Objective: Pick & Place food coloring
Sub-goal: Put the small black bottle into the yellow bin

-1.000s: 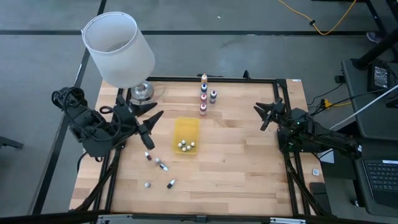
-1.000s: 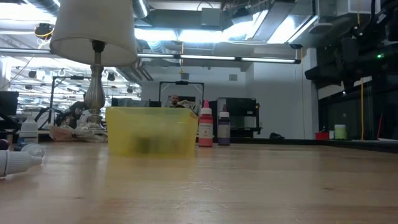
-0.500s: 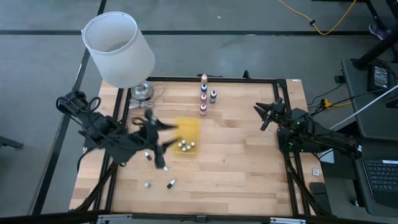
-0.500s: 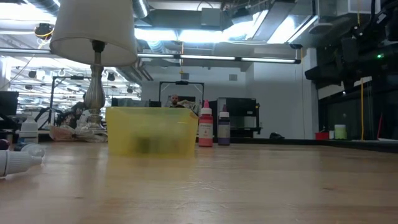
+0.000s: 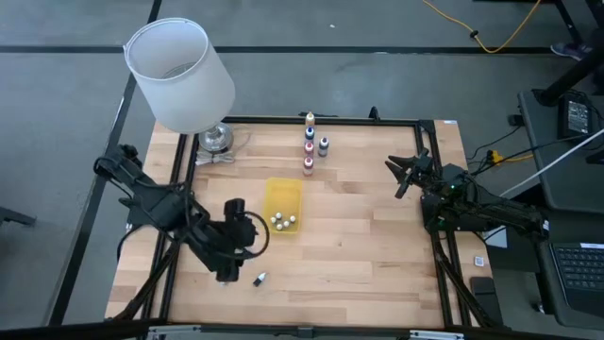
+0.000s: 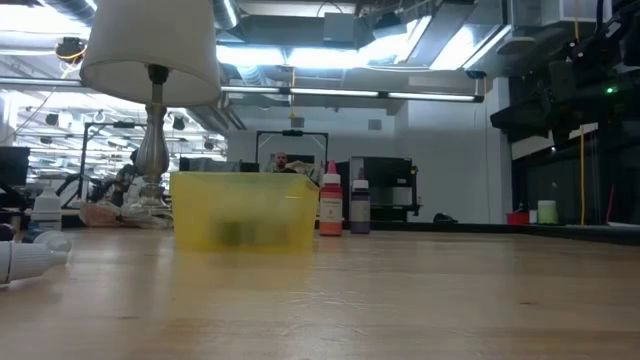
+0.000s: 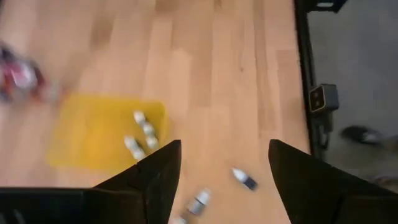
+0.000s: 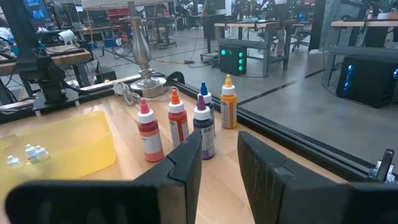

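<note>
Pale wood planks make up the rectangular table top (image 5: 359, 246), framed by a black metal rail. At its far-left corner stands the tall lamp with a white drum shade (image 5: 179, 74) and a silvery base.

The two dark arms come next. The left arm reaches in over the near-left part of the table, and its left gripper (image 5: 226, 247) hangs above the wood just near-left of the yellow translucent rectangular tray (image 5: 281, 200). In the left wrist view its two dark fingers (image 7: 155, 177) stand spread with a clear gap between them, pinching nothing. The right arm waits at the right edge of the table; its right gripper (image 5: 404, 174) has its fingers (image 8: 186, 163) drawn close with only a narrow slot between, and nothing is held there.

The yellow tray lies near the table's middle, with a cluster of tiny white-capped dropper bottles (image 5: 283, 222) resting in its near end, just right of the left gripper. Behind the tray, toward the far edge, a row of taller squeeze bottles with coloured caps (image 5: 310, 144) stands upright, well apart from both grippers.

Loose food coloring bottles (image 7: 245, 180) lie on their sides on the bare wood. The wrist view shows one white-capped one lying ahead between the spread fingers, and another (image 7: 199, 200) closer to the left finger. From above, one small bottle (image 5: 260, 279) shows just near-right of the left gripper.
</note>
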